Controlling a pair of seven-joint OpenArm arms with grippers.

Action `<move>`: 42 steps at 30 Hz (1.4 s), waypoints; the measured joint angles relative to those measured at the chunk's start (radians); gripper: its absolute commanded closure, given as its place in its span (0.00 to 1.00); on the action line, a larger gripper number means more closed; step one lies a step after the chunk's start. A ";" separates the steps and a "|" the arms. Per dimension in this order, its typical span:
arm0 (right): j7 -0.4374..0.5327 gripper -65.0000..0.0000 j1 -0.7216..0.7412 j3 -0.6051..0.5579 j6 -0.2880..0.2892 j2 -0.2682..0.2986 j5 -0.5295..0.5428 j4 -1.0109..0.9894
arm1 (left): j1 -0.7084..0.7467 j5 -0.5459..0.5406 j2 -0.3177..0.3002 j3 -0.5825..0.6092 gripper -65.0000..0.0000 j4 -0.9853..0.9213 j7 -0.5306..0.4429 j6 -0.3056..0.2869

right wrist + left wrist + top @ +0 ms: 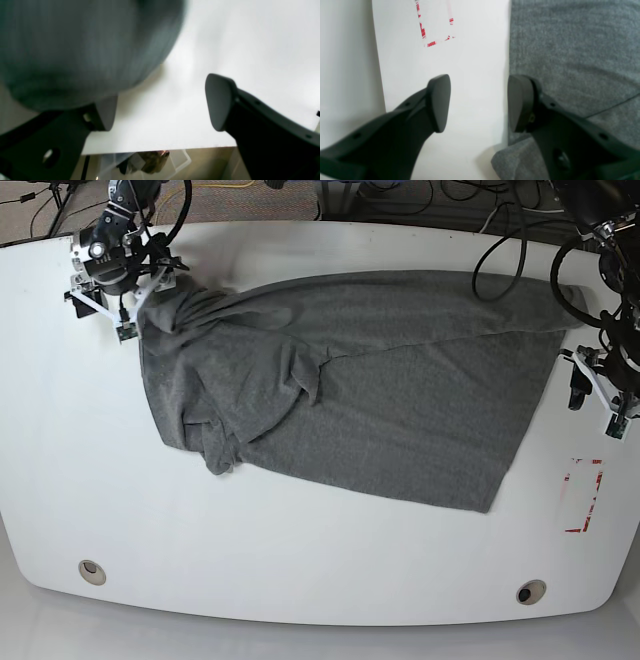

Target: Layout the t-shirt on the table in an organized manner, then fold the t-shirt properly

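Note:
The heather-grey t-shirt (380, 400) lies spread across the white table (300, 560), bunched and creased at its left end. In the base view my right gripper (122, 308) is at the far left, against the shirt's bunched corner. In the right wrist view it (162, 107) is open with only table (225, 37) between the jaws. Blurred grey fabric (75, 45) hangs over the left finger (105, 112). My left gripper (595, 395) is at the shirt's right edge. In the left wrist view it (478, 103) is open and empty. One finger (520, 105) is over the shirt's edge (570, 50) and the other over bare table (470, 62).
A red-and-white tape mark (583, 495) lies near the left gripper and shows in the left wrist view (435, 27). Two round holes (91, 571) (530, 591) are near the front edge. Cables run behind the table. A clear bin (150, 162) sits below the table edge.

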 measured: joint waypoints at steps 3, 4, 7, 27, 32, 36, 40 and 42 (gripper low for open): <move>0.015 0.21 0.032 0.031 -0.004 0.018 -0.001 0.000 | 0.001 0.000 0.001 0.000 0.49 0.000 0.000 0.000; 0.015 0.21 0.045 0.033 -0.005 0.027 -0.003 0.000 | 0.000 0.000 0.001 0.000 0.49 0.000 0.000 0.000; 0.019 0.21 0.078 0.030 -0.004 0.062 0.006 -0.001 | 0.000 0.000 0.002 0.005 0.49 0.000 -0.001 0.000; 0.032 0.21 0.140 0.031 -0.002 0.198 -0.106 -0.002 | -0.038 -0.004 0.002 0.045 0.49 0.000 -0.010 0.000; 0.053 0.21 0.224 0.032 -0.006 0.146 -0.105 -0.012 | -0.033 -0.002 0.002 0.045 0.49 0.000 -0.004 0.000; 0.053 0.21 0.288 0.026 -0.003 0.085 -0.104 -0.057 | -0.051 0.002 0.004 0.045 0.49 -0.003 0.002 -0.001; 0.064 0.21 0.349 0.029 -0.005 0.037 -0.105 -0.126 | -0.103 -0.001 0.002 0.056 0.49 -0.030 -0.006 0.000; 0.077 0.21 0.372 0.033 -0.003 0.023 -0.108 -0.163 | -0.128 -0.011 0.003 0.056 0.49 -0.060 -0.014 0.000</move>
